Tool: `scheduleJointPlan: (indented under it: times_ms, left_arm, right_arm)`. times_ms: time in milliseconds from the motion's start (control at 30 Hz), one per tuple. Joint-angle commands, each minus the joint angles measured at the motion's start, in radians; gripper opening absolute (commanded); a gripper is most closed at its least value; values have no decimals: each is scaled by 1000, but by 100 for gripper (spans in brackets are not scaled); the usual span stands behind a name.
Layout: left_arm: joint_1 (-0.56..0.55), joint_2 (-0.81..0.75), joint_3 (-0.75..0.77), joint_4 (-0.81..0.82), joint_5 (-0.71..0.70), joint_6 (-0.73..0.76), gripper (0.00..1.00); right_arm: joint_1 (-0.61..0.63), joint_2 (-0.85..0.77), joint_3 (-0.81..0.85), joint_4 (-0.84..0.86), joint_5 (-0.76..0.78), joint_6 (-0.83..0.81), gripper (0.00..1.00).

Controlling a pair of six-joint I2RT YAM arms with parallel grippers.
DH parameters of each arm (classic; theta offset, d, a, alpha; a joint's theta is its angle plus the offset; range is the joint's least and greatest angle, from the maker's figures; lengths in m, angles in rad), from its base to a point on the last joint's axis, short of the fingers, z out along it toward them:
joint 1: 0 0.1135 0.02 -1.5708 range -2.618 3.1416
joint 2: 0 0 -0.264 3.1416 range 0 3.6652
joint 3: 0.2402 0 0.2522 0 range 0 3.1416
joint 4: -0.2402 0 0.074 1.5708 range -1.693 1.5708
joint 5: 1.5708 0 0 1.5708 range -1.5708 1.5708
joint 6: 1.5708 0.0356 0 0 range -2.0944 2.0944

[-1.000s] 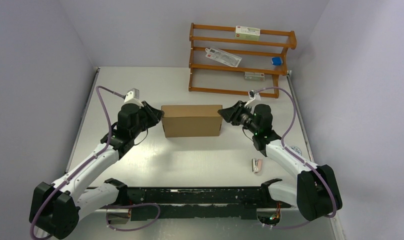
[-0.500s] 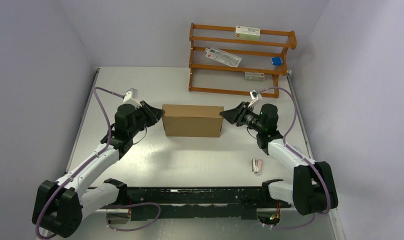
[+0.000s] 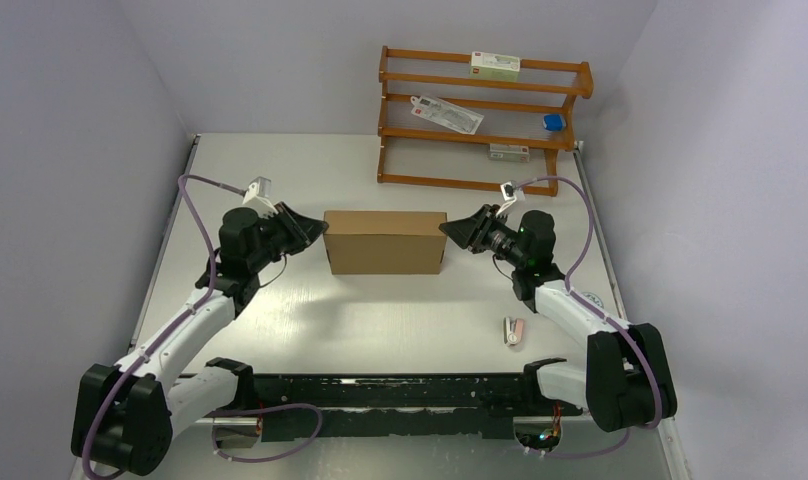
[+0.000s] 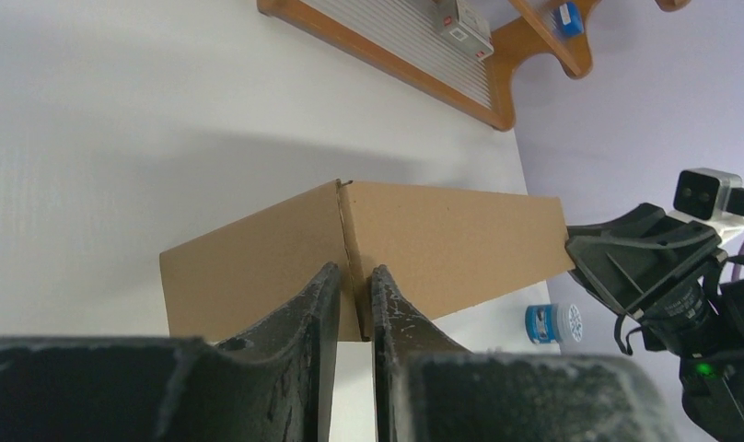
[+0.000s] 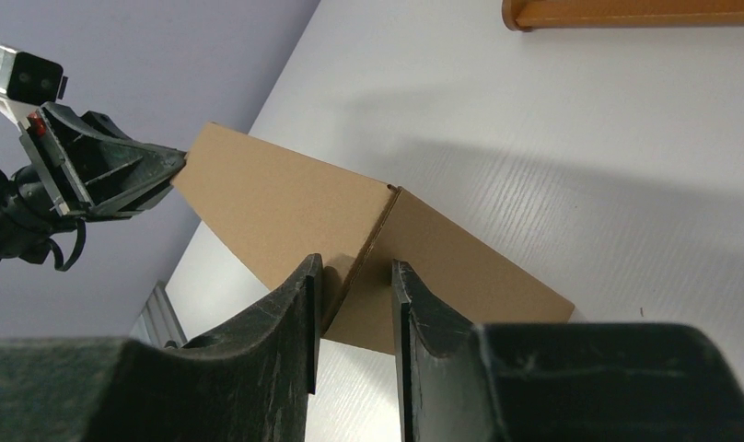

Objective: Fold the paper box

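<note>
The paper box [image 3: 385, 241] is a closed, plain brown cardboard box held up over mid-table by both my grippers, its long side toward the arms. My left gripper [image 3: 320, 228] points at its left end, tips right at the end's edge. In the left wrist view the box [image 4: 442, 239] shows a vertical corner in my left gripper [image 4: 353, 269], whose jaws stand a narrow slit apart with that corner between them. My right gripper [image 3: 444, 228] points at the right end. In the right wrist view the box [image 5: 285, 203] is held in my right gripper [image 5: 354, 262], whose jaws stand a wider gap apart on the box's corner.
A wooden rack [image 3: 480, 120] stands at the back right, with a white-green carton [image 3: 494, 66] on top and a blue item [image 3: 552, 122] lower down. A small white-pink object [image 3: 514, 330] lies near the right arm's base. Grey walls close in both sides.
Both grippers have stayed at the box's ends, the left one still, the right one barely moving. The box has stayed almost where it was.
</note>
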Motion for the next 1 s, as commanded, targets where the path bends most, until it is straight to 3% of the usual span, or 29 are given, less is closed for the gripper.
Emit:
scheduleJointPlan:
  times_ms: [0,167,267,400,500,800,967]
  left_arm:
    - [65,49,-65,-319,83,100,17]
    - [77,86,-83,-381,85,152,15]
    - [64,110,-87,-477,-48,184,13]
    - [-86,123,-39,-555,-228,144,10]
    - [-128,140,-21,-591,-308,125,6]
    - [-112,85,-94,-519,-271,76,8]
    - [-111,35,-43,-478,-225,86,22]
  right_arm:
    - [-21,86,-114,-435,143,-146,10]
    - [-21,85,-115,-432,139,-142,9]
    - [-4,84,-110,-445,170,-148,8]
    - [64,87,-82,-491,262,-149,8]
    - [103,101,-75,-494,293,-133,7]
    - [105,110,-85,-481,263,-94,5]
    - [106,33,-10,-523,267,-111,23]
